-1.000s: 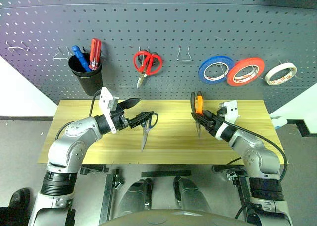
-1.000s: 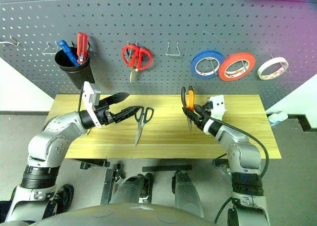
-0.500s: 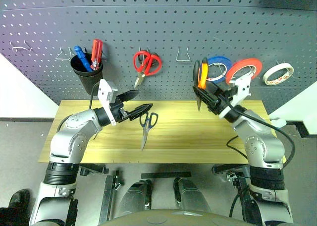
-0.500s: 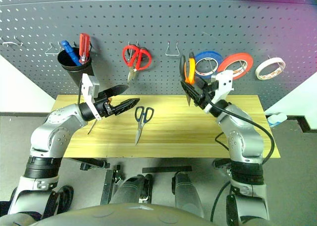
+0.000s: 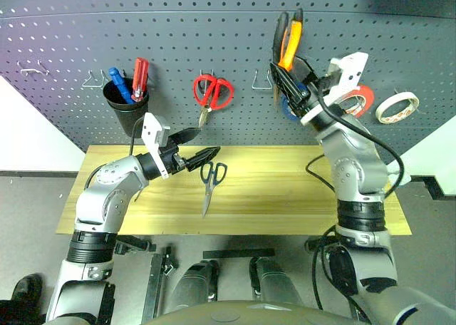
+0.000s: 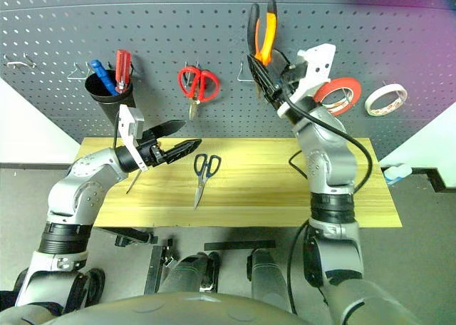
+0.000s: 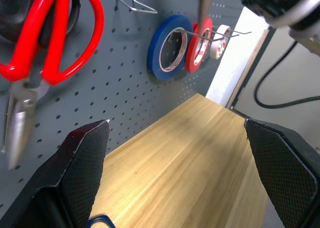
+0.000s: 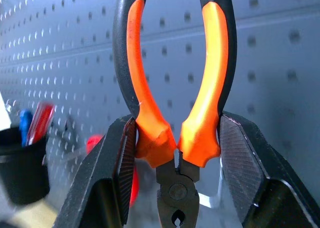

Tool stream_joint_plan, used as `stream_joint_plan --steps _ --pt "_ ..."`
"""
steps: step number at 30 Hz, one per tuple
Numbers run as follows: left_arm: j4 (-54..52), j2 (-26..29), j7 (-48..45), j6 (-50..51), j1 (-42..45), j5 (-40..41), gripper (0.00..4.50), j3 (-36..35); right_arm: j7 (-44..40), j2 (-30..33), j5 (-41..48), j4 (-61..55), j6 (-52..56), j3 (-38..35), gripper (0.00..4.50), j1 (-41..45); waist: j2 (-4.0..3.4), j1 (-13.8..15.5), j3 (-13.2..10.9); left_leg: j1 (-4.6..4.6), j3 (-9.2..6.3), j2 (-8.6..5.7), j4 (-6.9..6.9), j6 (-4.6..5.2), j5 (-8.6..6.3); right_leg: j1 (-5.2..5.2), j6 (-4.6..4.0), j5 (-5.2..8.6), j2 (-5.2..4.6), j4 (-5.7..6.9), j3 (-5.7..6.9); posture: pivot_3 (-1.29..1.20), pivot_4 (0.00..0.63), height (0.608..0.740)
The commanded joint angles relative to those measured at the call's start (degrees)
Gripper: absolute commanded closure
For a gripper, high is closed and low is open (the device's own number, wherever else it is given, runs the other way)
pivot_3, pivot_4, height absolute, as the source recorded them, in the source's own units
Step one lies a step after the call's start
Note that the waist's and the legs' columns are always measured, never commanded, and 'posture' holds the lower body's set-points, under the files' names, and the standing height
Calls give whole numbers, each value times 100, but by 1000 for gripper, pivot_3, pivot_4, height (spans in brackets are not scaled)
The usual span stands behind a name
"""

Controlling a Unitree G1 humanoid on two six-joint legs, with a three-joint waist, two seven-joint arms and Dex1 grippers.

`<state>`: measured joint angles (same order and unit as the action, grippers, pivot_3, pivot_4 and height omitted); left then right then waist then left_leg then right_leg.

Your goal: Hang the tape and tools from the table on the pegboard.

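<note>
Grey pegboard (image 5: pixel 214 47) behind wood desk (image 5: pixel 299 204). Right tool (image 8: pixel 172 153) clamped on pliers (image 5: pixel 286 40), raised against pegboard; right wrist view shows pads (image 8: pixel 122 173) pinching orange handles. Left tool (image 5: pixel 203 154) spread apart, empty, above black scissors (image 5: pixel 209 186) at desk middle. Left wrist view shows cream tape (image 7: pixel 219 34) on hook.

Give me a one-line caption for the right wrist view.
Right gripper clamps the orange-and-black pliers, handles up, before the pegboard.

Found no readable text, label, brand, number or sign anywhere.
</note>
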<state>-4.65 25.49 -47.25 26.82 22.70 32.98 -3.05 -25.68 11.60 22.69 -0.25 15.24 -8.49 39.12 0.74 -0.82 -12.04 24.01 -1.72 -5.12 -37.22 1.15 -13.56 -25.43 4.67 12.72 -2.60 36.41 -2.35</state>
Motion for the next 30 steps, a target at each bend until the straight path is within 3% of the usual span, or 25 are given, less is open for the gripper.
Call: stream_joint_plan --steps 1,17,30 --pt "-192 24 27 -83 8 -4 0 -99 126 -174 -151 376 -590 6 2391 368 3 11 18 0 0 0 0 1 1 0 0 0 0 1 0 30 110 740" --pt "-539 85 186 83 -247 83 0 -152 133 -395 -407 2485 -2102 -83 2391 1570 4 10 21 -20 0 -1 -2 13 19 -3 -9 -13 1 48 0 83 125 740" --pt "-787 150 260 243 -401 127 0 -222 355 -673 -602 3574 -2909 -48 2391 1902 4 15 21 -53 0 -1 3 7 32 13 -19 -18 2 69 -2 107 126 740"
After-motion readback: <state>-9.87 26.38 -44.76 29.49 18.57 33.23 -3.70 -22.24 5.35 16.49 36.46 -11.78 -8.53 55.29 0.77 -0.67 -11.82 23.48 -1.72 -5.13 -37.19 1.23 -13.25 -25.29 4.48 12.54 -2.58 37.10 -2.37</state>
